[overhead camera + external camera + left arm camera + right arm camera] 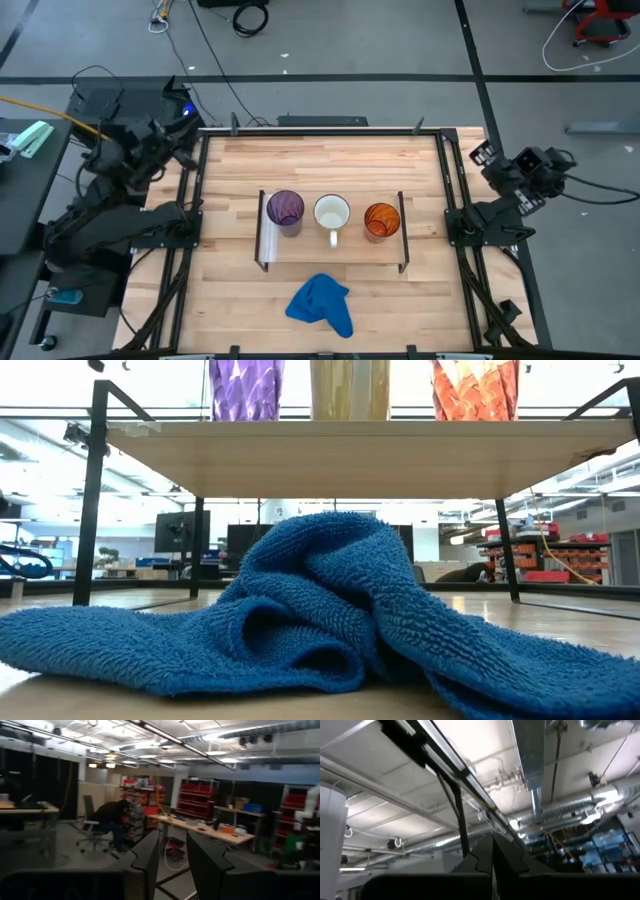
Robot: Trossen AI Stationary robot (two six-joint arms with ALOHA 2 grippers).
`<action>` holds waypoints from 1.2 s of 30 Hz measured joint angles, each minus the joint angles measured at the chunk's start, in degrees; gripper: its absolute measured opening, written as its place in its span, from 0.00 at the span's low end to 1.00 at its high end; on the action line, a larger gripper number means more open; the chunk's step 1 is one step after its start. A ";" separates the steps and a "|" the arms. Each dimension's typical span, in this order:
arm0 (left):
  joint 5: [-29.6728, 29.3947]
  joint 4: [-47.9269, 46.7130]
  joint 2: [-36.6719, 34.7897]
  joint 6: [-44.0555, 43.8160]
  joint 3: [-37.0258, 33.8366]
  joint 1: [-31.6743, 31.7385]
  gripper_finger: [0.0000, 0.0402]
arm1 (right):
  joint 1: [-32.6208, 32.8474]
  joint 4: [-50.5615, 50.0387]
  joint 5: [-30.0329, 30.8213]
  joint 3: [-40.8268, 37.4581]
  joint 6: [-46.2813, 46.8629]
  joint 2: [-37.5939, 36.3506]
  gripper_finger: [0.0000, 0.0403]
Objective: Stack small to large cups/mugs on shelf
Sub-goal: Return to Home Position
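**Three cups in a row on the shelf**

Mid-frame in the high view, the purple cup (285, 209), white mug (332, 213) and orange cup (382, 219) stood left to right on the shelf (350, 250). The blue cloth (322, 304) lay just below. The left gripper (172, 840) sat off the table at far left, fingers apart. The right gripper (492, 839) sat at far right, fingers together.

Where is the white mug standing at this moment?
In the high view, the white mug stands in the middle of the shelf, between the purple cup and the orange cup, its handle toward the blue cloth.

Crumpled blue cloth (322, 305) on wooden tabletop (230, 300)
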 joint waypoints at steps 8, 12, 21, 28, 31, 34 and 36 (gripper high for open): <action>-2.18 -3.97 -7.88 -1.24 -4.23 0.00 0.27 | 0.00 -1.64 0.92 -0.02 1.34 0.00 0.03; -2.33 -4.36 -10.88 -2.49 -6.71 0.00 0.27 | -0.02 -2.36 1.37 -0.07 1.48 0.00 0.03; -3.89 -7.28 -15.60 -3.25 -10.25 0.00 0.27 | -0.40 4.15 6.38 -4.35 -2.18 0.26 0.03; -7.49 -6.79 -18.03 -3.08 -11.28 0.00 0.27 | -4.90 20.00 9.51 -12.78 -6.73 0.33 0.03; -8.33 -6.86 -18.11 -3.05 -11.31 0.00 0.27 | -8.75 21.65 9.49 -14.10 -6.99 0.35 0.03; -8.77 -6.90 -18.04 -2.23 -11.31 0.00 0.27 | -13.19 21.80 9.49 -14.30 -6.19 0.80 0.03; -8.79 -6.79 -18.04 -1.20 -11.39 0.00 0.27 | -16.51 21.69 9.50 -13.99 -6.25 1.75 0.03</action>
